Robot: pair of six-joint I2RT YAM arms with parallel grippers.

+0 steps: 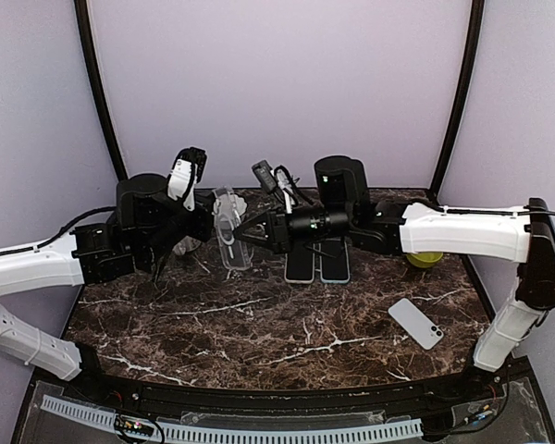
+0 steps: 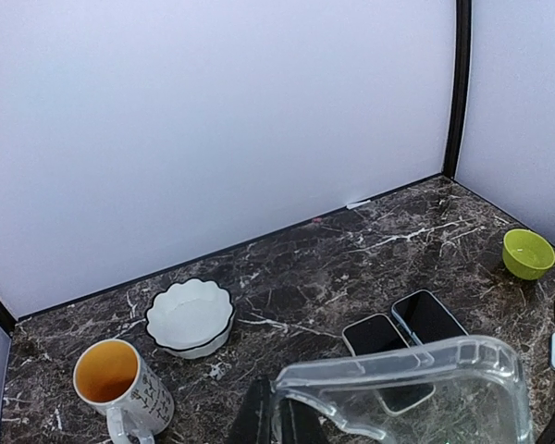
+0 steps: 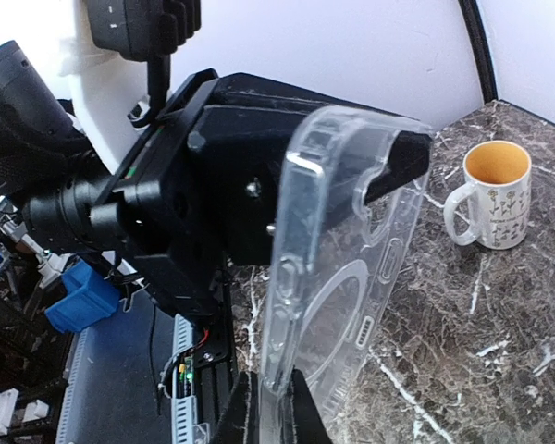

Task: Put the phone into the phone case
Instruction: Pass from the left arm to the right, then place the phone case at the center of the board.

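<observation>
Dark marble table (image 1: 259,338), lavender walls: clear phone case (image 1: 229,239) held upright over the rear centre, left gripper (image 2: 276,421) clamped on 1 side, right gripper (image 3: 268,407) pinched shut on the other. Pale phone (image 1: 415,323) lies flat at right front (well apart from the case). 2 dark phones (image 2: 377,335) lie side by side; mug (image 2: 120,384), white bowl (image 2: 191,316) and green bowl (image 2: 527,252) stand farther out.

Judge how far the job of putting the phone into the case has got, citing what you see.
Done: the clear case is up off the table. In hand: the left gripper and the right gripper are both shut on it. Left: no phone is inside; two dark phones and a pale phone lie on the table.
</observation>
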